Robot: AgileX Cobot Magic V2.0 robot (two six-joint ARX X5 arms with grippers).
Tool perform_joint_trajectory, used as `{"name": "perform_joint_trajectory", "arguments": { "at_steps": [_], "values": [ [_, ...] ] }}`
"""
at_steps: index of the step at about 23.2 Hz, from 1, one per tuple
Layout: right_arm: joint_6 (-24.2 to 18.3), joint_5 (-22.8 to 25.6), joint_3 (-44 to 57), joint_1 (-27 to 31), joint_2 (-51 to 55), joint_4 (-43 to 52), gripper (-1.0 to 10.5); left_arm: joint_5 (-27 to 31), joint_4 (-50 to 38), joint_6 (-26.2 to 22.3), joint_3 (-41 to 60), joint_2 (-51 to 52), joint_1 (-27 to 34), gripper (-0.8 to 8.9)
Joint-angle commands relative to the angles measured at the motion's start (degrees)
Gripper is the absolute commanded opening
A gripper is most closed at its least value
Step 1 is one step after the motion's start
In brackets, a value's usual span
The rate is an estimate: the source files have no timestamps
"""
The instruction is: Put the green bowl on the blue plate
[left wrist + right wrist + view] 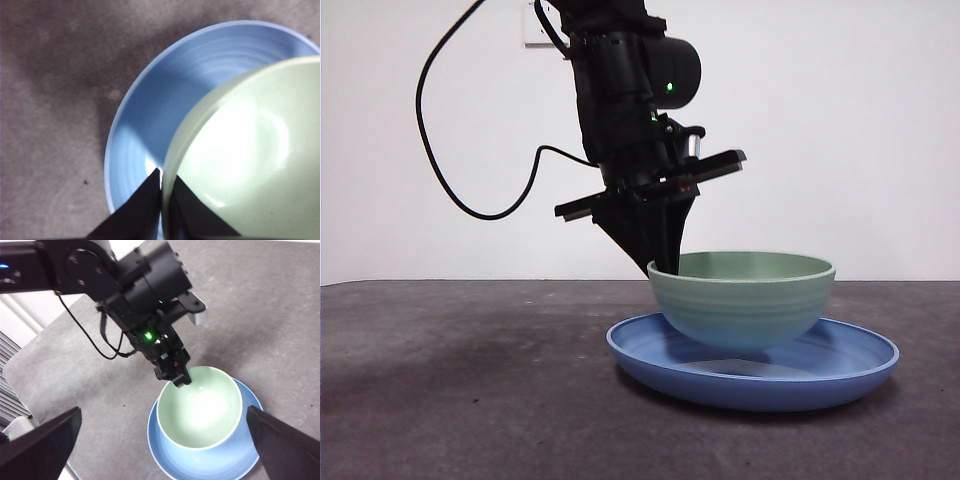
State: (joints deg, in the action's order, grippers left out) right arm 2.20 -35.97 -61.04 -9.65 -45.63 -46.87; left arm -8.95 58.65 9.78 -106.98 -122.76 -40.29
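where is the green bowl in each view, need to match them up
Front view: green bowl right of centre, over the blue plate, left tool clamped on its rim.
Left wrist view: fills the right side, its rim pinched between the tool's jaws at the bottom edge.
Right wrist view: lower centre, seen from above over the plate; the right tool is open and clear of it.
Shared landmark: the blue plate under the bowl.
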Motion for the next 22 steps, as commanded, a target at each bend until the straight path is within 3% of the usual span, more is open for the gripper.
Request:
{"name": "perform_joint_trajectory", "arguments": {
  "at_steps": [1, 12, 19, 22],
  "values": [
    [0.3, -0.1, -0.9, -0.1, -0.3, 0.6, 5.8, -0.1, 0.5, 0.0, -2.2, -2.4, -0.6, 0.14],
    [0.3, -0.1, -0.9, -0.1, -0.3, 0.6, 5.8, -0.3, 0.3, -0.7, -2.2, -3.0, -1.0, 0.45],
    [0.3, -0.1, -0.9, -0.1, -0.3, 0.6, 5.8, -0.3, 0.1, -0.7, -2.5, -3.0, -1.0, 4.60],
    [0.3, -0.1, -0.9, -0.1, -0.3, 0.6, 5.8, -0.3, 6.0, -1.3, -7.1, -3.0, -0.5, 5.28]
  ]
}}
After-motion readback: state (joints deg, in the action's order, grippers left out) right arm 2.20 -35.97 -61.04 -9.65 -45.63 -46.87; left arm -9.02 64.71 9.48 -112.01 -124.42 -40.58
